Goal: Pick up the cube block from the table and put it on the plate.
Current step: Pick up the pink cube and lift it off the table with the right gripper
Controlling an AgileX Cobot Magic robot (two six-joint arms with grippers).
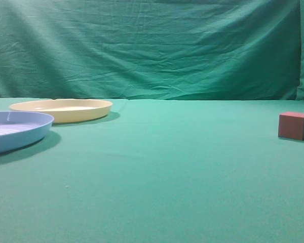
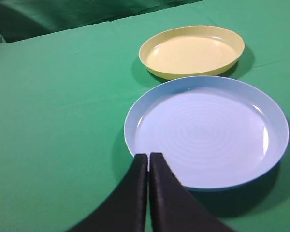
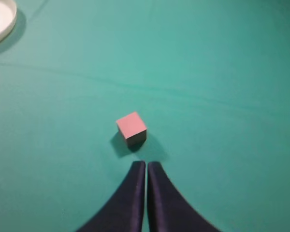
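Two plates and one small block sit on the table [image 1: 157,172], a flat surface under green cloth that runs back to a wrinkled green backdrop [image 1: 142,45]. In the exterior view no arm shows at all.

The light blue plate [image 1: 15,132] lies at the near left, its left part cut off by the picture's edge. In the left wrist view it shows whole, with faint rings across its floor. Just behind it, farther from the camera, is the plate [image 1: 61,110], pale yellow and shallow; the two rims come close, though whether they touch is hard to make out. Nothing lies in either one.

The left gripper [image 2: 148,155] hangs above the near rim of the blue plate, its dark fingers pressed together with only a thin seam between them and nothing in them. The right gripper [image 3: 146,164] looks the same, tips together and empty; both are cut off at the bottom of their wrist views.

The cube block [image 1: 294,125] rests on the cloth at the far right of the scene, well apart from both plates. In the right wrist view it lies just beyond the fingertips, untouched, looking washed-out pink and slightly blurred.
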